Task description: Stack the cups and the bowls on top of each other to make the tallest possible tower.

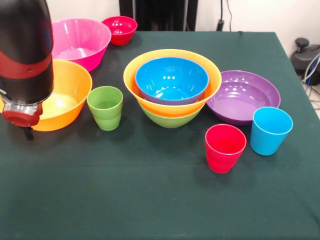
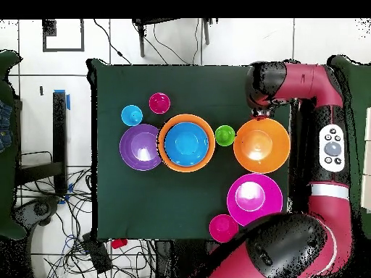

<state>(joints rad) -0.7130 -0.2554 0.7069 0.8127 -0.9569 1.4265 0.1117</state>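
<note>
Counting three bowls nested in the tower [image 1: 172, 87]; cups and four bowls remain; I can't tell my gripper's state.

The arm [image 1: 25, 55] hides part of the loose orange bowl [image 1: 67, 95]; the tool's state cannot be told.

arm [image 1: 25, 50] upright, low at table edge | gripper [image 1: 27, 132] fingers unclear
</note>
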